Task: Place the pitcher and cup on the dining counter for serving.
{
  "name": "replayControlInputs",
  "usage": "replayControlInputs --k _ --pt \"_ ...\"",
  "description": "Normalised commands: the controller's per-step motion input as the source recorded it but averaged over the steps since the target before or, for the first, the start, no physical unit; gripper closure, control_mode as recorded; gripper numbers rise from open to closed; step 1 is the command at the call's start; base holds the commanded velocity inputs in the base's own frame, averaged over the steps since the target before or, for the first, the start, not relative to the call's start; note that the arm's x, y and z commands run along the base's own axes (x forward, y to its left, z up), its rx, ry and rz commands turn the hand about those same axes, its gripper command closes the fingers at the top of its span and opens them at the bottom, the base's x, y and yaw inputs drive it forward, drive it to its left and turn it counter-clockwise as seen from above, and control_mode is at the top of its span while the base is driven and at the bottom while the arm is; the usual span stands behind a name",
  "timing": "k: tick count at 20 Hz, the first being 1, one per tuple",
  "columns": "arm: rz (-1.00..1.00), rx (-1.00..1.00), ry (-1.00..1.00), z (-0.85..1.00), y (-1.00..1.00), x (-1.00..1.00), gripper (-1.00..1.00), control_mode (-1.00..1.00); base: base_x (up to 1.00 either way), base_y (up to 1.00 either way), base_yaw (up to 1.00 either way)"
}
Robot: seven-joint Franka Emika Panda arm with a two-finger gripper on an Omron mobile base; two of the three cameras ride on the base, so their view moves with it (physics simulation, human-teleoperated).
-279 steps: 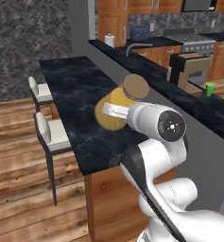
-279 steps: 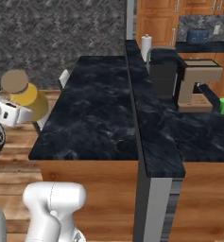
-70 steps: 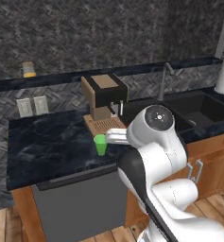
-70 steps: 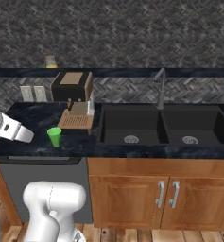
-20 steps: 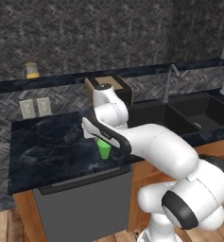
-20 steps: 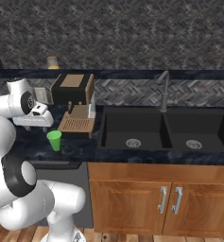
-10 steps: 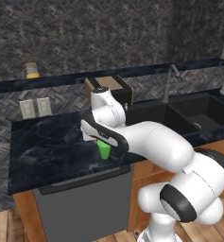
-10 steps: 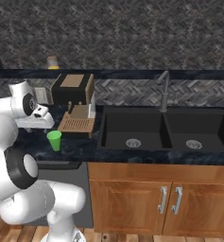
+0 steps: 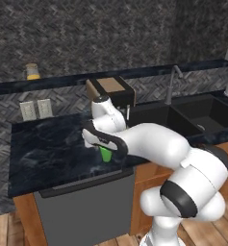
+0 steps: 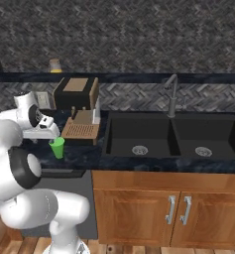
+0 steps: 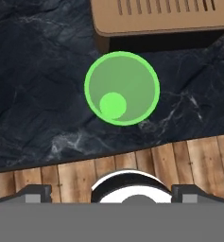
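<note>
No writing, label, brand or number can be read in any of the views. The coffee machine (image 10: 77, 103), the green cup (image 11: 122, 88) and the wall outlets (image 9: 36, 109) all show plain, unmarked surfaces.

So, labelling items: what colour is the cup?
Bright green cup, clearest in the hand view.

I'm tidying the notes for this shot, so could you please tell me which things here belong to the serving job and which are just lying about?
Job:
cup, upright on the worktop
gripper, open above the cup
pitcher, on the back ledge

Lying about:
coffee machine
sink
faucet
</note>
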Motion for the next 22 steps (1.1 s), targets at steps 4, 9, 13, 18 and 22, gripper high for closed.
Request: replayControlInputs --k 4,9,13,18,22 --pt "0.0 -0.01 0.0 -0.03 0.0 0.33 -1.0 -1.0 0.0 0.0 0.0" --pt "0.0 0.0 0.0 -0.1 0.0 0.29 -1.0 -1.0 0.0 0.0 0.0" --pt "0.0 -0.01 0.0 -0.25 0.0 0.23 -1.0 -1.0 0.0 0.0 0.0" --pt "0.0 -0.03 0.0 -0.36 0.0 0.2 -1.0 -1.0 0.0 0.0 0.0" --pt "0.0 -0.04 0.0 -0.32 0.07 0.24 -1.0 -1.0 0.0 0.0 0.0"
